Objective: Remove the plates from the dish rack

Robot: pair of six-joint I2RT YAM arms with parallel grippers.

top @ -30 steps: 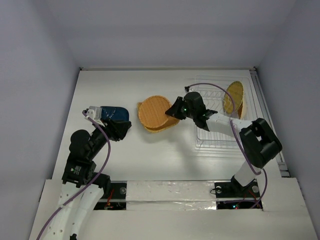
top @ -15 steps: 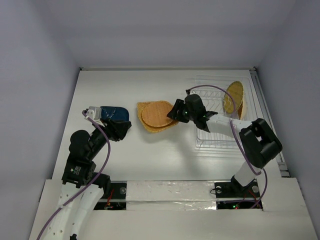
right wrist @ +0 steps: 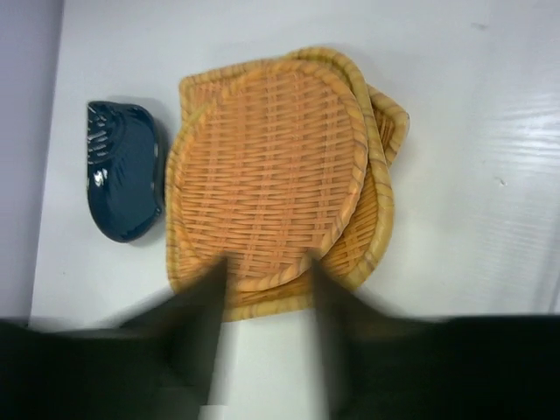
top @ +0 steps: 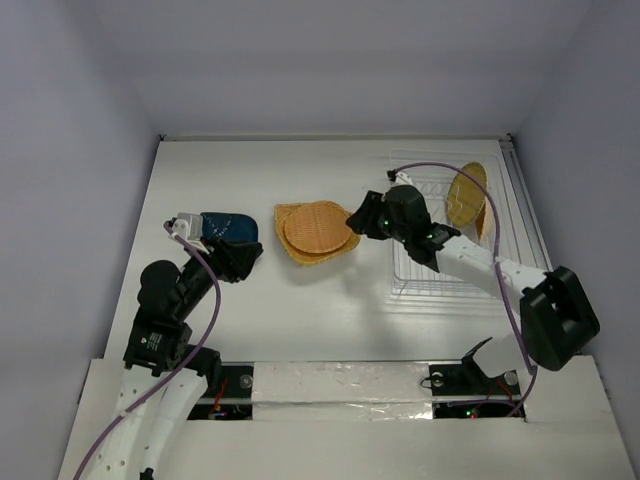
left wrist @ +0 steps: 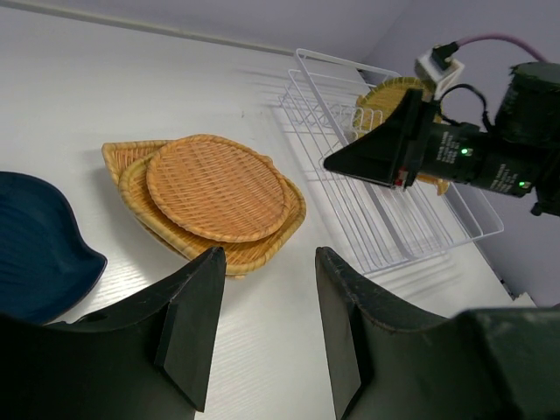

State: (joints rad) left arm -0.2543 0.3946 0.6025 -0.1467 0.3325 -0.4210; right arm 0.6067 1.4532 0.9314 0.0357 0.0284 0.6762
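Three woven orange-tan plates [top: 318, 232] lie stacked flat on the table, a round one on two squarish ones; they also show in the left wrist view [left wrist: 215, 188] and the right wrist view [right wrist: 271, 166]. Other plates [top: 467, 195] stand upright at the far end of the clear dish rack [top: 445, 262], also in the left wrist view [left wrist: 395, 90]. My right gripper [top: 356, 220] is open and empty just right of the stack, its blurred fingers [right wrist: 206, 297] over the stack's near edge. My left gripper [top: 243, 260] is open and empty beside the dark blue object [top: 226, 227].
The dark blue rounded dish [left wrist: 35, 254] lies left of the stack, also in the right wrist view [right wrist: 124, 171]. The rack [left wrist: 394, 219] sits along the table's right edge. Walls close the table at the back and sides. My right gripper shows in the left wrist view [left wrist: 346, 160].
My right gripper lowered the round plate onto the squarish ones, let it go and pulled back to the right. The plate now lies flat. The left arm has not moved.
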